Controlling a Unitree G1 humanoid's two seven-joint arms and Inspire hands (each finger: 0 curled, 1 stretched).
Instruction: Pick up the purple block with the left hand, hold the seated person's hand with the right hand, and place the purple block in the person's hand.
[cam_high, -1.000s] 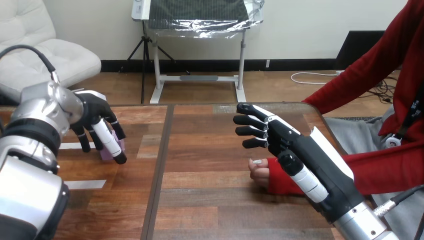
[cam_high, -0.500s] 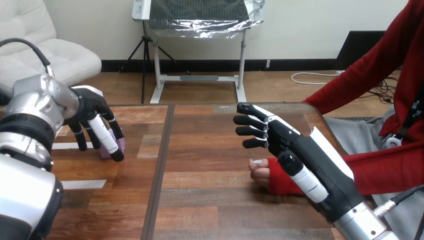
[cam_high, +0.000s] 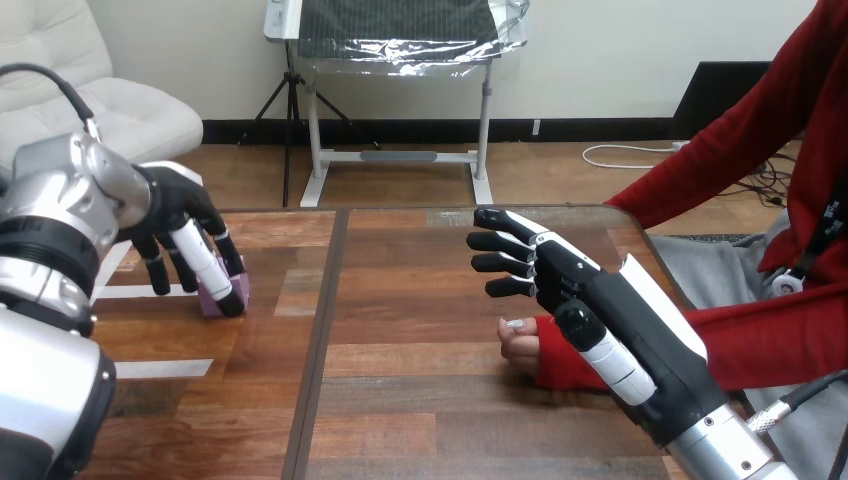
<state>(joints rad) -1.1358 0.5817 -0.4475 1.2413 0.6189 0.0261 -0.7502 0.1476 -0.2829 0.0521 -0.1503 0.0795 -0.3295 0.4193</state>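
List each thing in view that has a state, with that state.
Block: on the table, partly covered.
Left hand: down over the block; grip unclear.
Person's hand: resting on the table, fingers curled.
Right hand: open, raised over the person's hand, not holding it.

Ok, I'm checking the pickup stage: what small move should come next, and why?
Probably tighten the left hand on the purple block: the hand is draped over it, the block sits on the table, and a firm grip isn't evident.
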